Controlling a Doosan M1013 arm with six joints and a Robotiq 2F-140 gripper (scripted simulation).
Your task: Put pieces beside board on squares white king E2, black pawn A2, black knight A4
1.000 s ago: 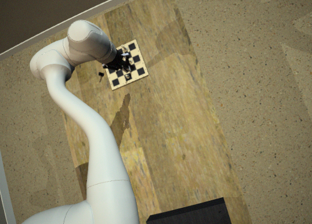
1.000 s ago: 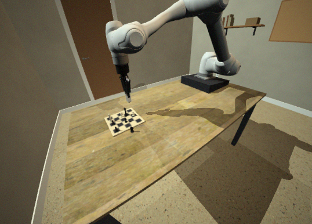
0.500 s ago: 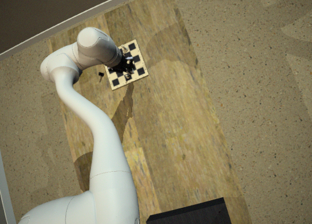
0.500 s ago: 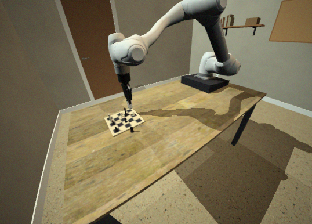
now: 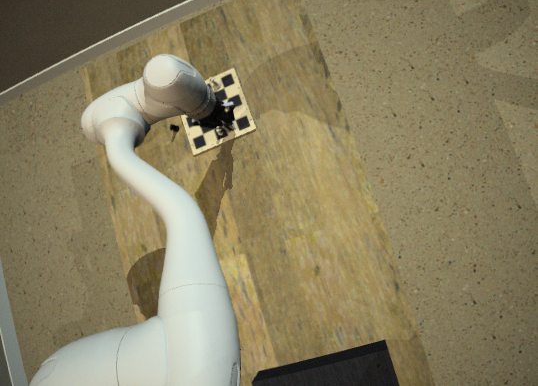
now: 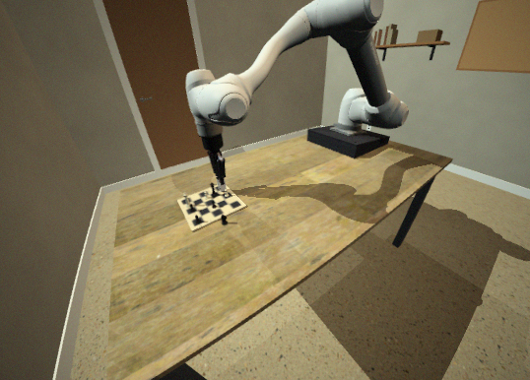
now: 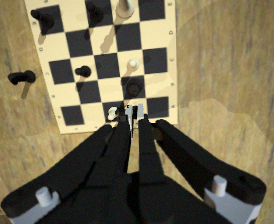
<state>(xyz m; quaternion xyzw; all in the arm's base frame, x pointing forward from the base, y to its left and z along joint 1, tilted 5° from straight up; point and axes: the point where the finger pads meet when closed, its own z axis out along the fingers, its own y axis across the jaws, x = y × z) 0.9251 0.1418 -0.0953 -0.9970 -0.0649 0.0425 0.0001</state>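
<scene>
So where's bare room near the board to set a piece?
Roomiest, in the wrist view: the wood right of the board and the board's rightmost column, no pieces there. Crowded: the near row: end effector, shut on a black piece, beside a small white piece and a black piece.

Upright white king [image 7: 125,7], tall and pale, on the board [image 7: 174,60] near the worktop's far short edge. Dark black knight [image 7: 22,77] off the board, just beside it. Black pawn [image 7: 132,114] pinched over the near row, mostly hidden.
</scene>
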